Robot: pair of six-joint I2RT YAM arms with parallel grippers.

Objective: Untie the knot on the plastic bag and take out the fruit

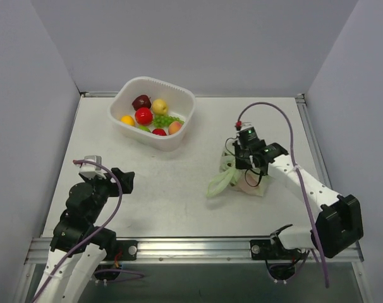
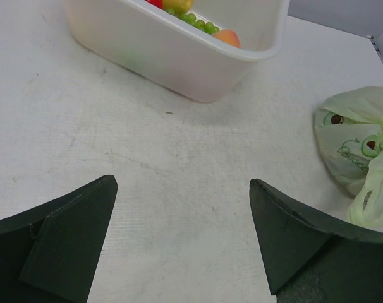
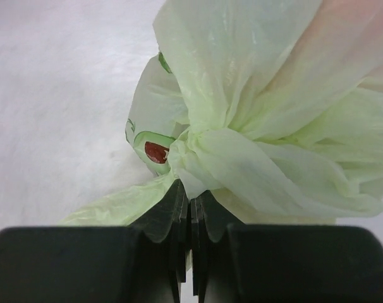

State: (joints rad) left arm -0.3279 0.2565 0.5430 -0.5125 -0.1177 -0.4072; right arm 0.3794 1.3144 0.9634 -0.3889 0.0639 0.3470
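1. Two arms divide the work. The right gripper (image 3: 190,197) has its fingers clenched together on the plastic at the base of the knot (image 3: 201,148), probably so that a pull can loosen the tie.
2. The knot sits just above those fingertips and touches them, and one floppy tail (image 3: 115,203) trails down to the table (image 1: 179,202).
3. The plastic bag (image 1: 253,187) lies right of centre, well apart from the white basket (image 1: 155,141). It is tied shut, so the fruit inside is hidden; only a faint pinkish tint shows through the film.
4. The left gripper (image 2: 182,183) hovers with its fingers spread wide, grasping nothing, well apart from the bag. It seems held in reserve to steady the bag or take the other tail.
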